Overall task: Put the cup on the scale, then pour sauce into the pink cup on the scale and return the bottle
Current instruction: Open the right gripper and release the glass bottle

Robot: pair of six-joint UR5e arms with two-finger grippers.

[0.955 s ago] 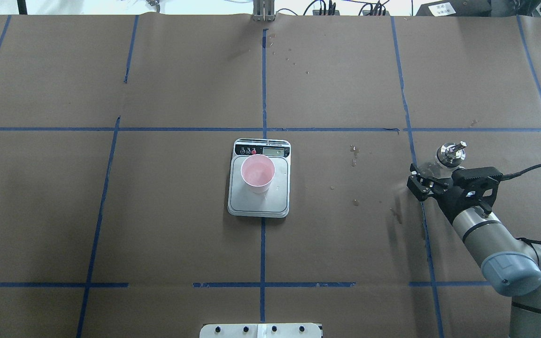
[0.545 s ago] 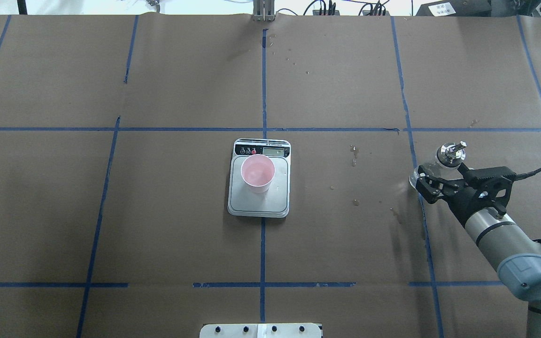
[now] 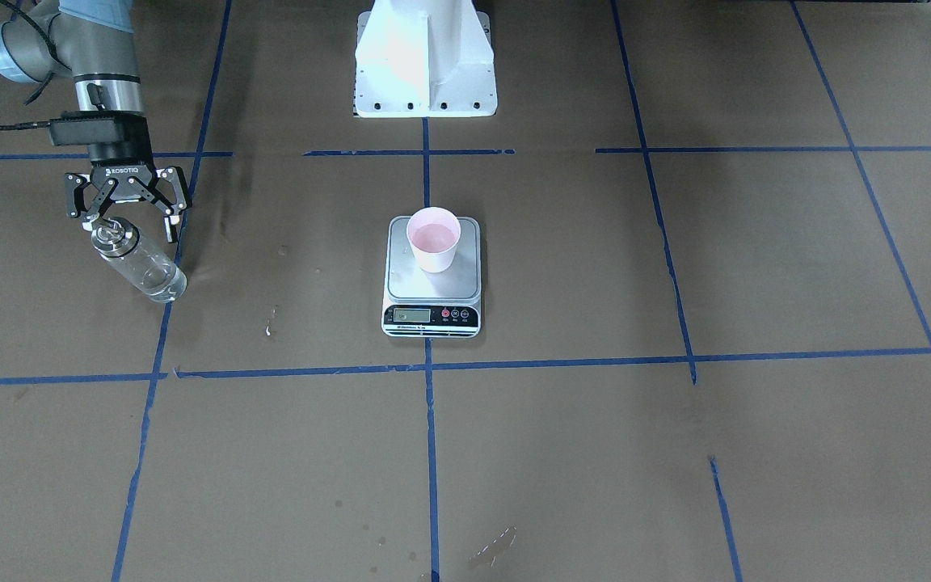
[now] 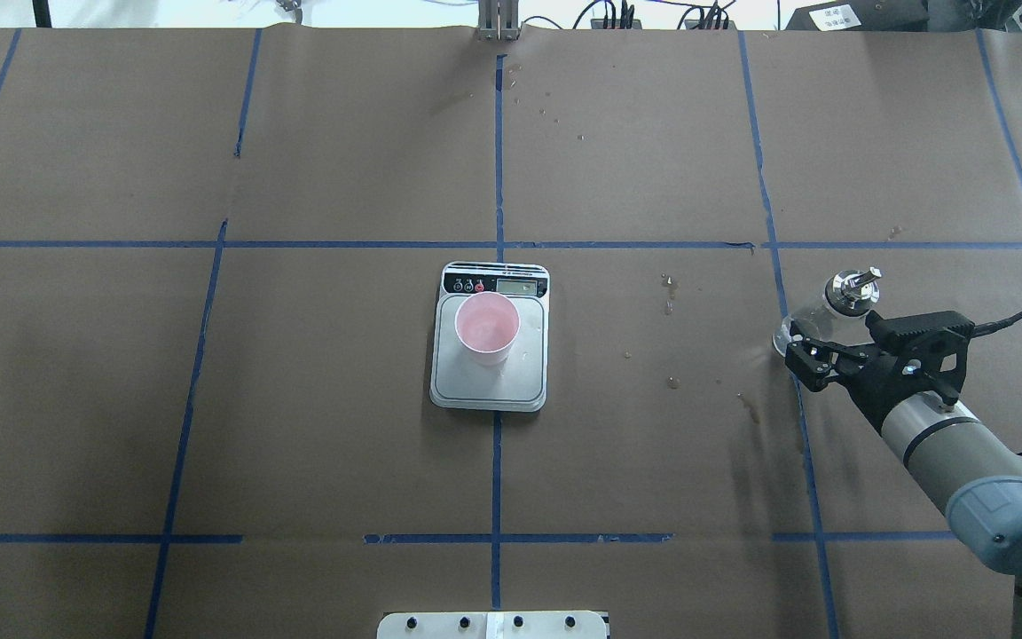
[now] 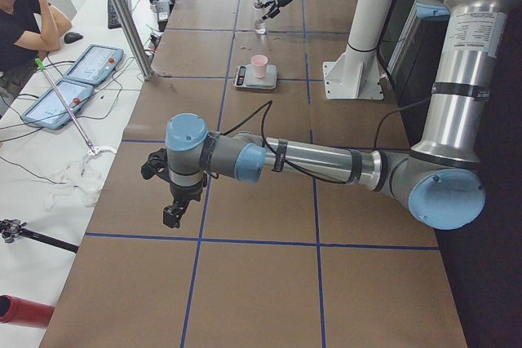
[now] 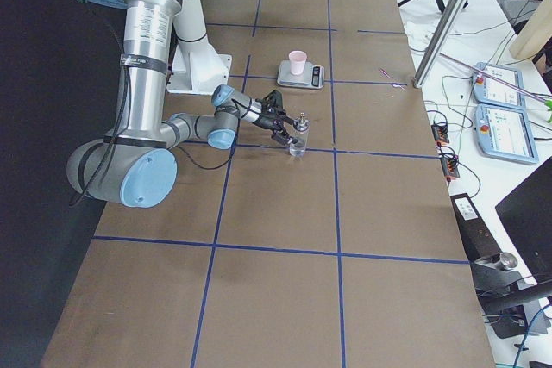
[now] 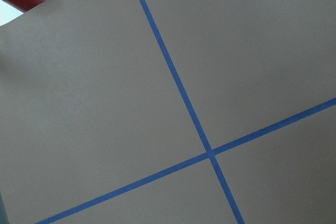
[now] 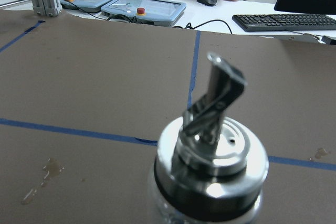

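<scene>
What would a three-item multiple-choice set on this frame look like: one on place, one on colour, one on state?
1. Where is the cup?
A. on the bare table
B. on the scale
C. in a gripper

2. What colour are the tape lines on the table?
A. red
B. yellow
C. blue

3. The right gripper near the bottle is:
A. open
B. shut on the bottle
C. shut on the cup

Key: 1 B, the cup stands on the steel platform. 2 C, every grid line is blue. 3 A, the front-facing view shows its fingers spread, and the bottle stands on the table.
</scene>
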